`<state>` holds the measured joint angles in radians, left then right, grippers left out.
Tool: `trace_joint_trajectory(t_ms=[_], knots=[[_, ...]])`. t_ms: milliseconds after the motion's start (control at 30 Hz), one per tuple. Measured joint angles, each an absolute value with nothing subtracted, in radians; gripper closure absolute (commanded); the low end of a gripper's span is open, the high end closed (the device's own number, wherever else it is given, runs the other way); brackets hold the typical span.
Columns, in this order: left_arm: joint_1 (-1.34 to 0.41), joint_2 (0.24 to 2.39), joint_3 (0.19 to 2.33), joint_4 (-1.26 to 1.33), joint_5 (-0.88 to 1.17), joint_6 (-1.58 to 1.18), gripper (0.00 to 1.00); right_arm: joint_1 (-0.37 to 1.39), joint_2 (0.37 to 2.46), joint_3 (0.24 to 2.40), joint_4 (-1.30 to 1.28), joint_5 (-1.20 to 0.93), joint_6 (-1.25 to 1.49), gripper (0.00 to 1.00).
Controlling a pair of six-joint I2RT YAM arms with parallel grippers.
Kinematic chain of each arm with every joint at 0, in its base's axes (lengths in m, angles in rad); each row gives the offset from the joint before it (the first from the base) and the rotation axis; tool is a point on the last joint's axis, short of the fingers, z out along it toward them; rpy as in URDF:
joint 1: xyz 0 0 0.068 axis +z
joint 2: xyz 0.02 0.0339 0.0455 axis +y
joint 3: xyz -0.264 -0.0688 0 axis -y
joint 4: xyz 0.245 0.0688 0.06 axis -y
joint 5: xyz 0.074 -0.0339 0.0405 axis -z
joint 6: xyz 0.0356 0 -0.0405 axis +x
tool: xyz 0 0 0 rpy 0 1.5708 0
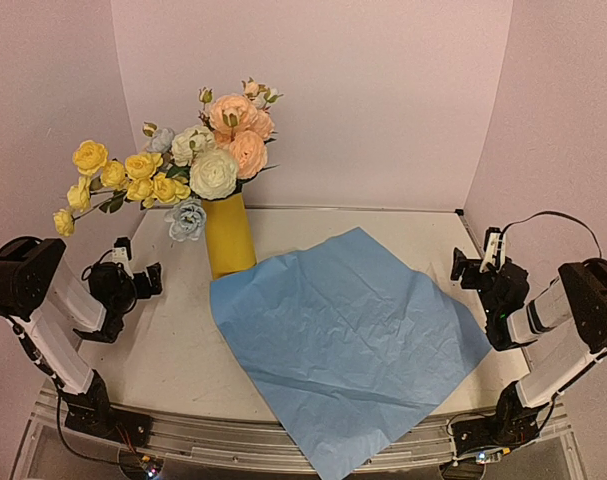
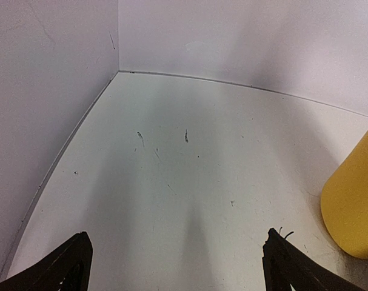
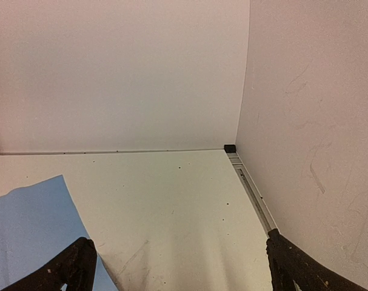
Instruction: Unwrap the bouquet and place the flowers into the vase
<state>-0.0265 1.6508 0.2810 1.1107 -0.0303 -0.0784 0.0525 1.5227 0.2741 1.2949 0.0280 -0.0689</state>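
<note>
blue paper (image 1: 348,340) lies flat, overhanging the bench (image 1: 173,350) edge; flowers (image 1: 213,172) stand in the vase (image 1: 229,235) behind it. left end effector (image 1: 135,265) and right end effector (image 1: 478,258) gape wide, empty. left wrist: vase at right. right wrist: paper corner lower left.

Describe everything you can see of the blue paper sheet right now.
The blue paper is one thin, crinkled sheet, fully unfolded and lying flat on the table, turned diamond-wise. Creases run across it. Its left corner reaches the foot of the yellow vase and seems to touch it; its near corner overhangs the table's front edge. Nothing lies on it. One corner shows in the right wrist view.
</note>
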Motion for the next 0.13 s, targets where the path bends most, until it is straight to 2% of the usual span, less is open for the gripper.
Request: trace_joint_trajectory(t_ms=[133], knots=[[-0.027,1.651,0.281,1.111,-0.03,-0.076,0.01,0.046,1.523,0.275,1.295,0.009,-0.063,0.02]])
